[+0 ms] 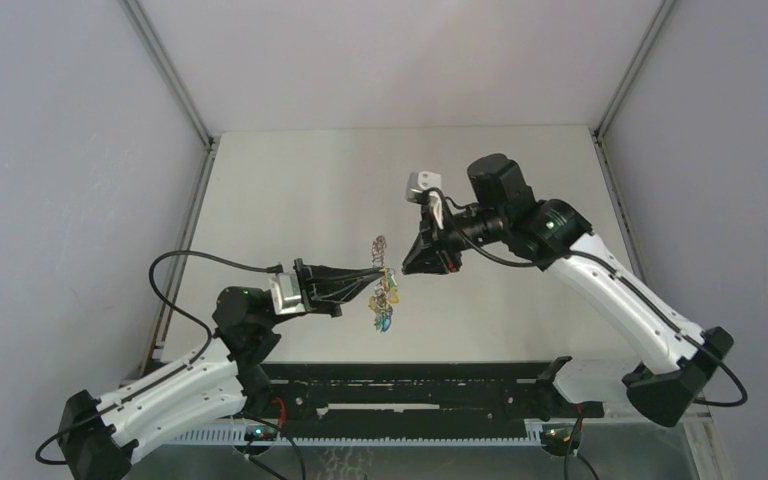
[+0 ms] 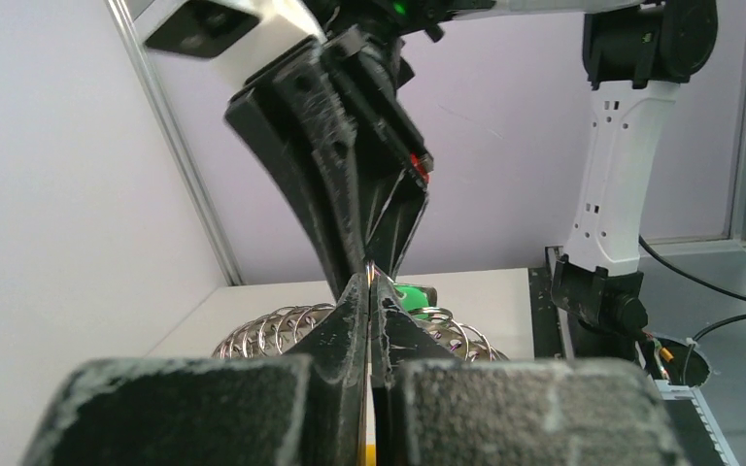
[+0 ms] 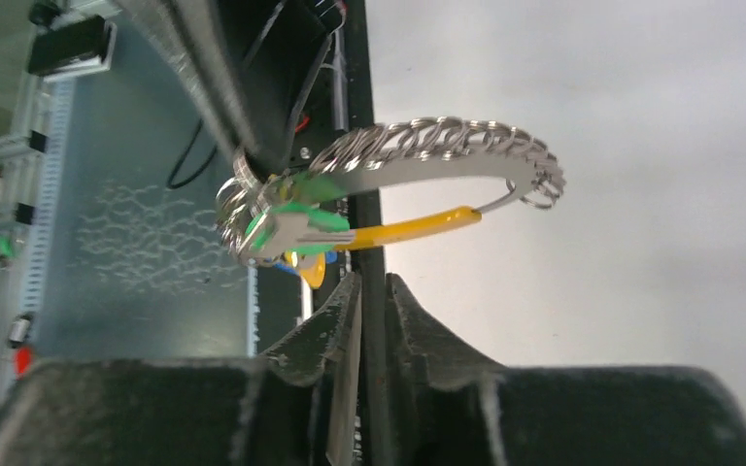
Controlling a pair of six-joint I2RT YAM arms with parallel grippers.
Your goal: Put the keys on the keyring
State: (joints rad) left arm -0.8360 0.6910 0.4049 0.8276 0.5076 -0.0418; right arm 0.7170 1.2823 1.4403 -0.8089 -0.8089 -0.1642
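1. The keyring [image 3: 418, 155], a curved band of linked silvery wire loops with a glossy yellow strip, is held above the table [image 1: 290, 190].
2. It is pinched by the left gripper [image 1: 384, 272], whose fingers are pressed together.
3. The keys [image 3: 296, 225], green, yellow and blue plastic-headed, are seen hanging on it.
4. The right gripper [image 1: 410, 266] is slightly open just beside it; whether anything is pinched cannot be told.

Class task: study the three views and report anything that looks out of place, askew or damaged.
Nothing looks damaged or spilled. The keyring with its green, yellow and blue keys hangs above the table, between the left gripper and right gripper, whose tips almost meet.
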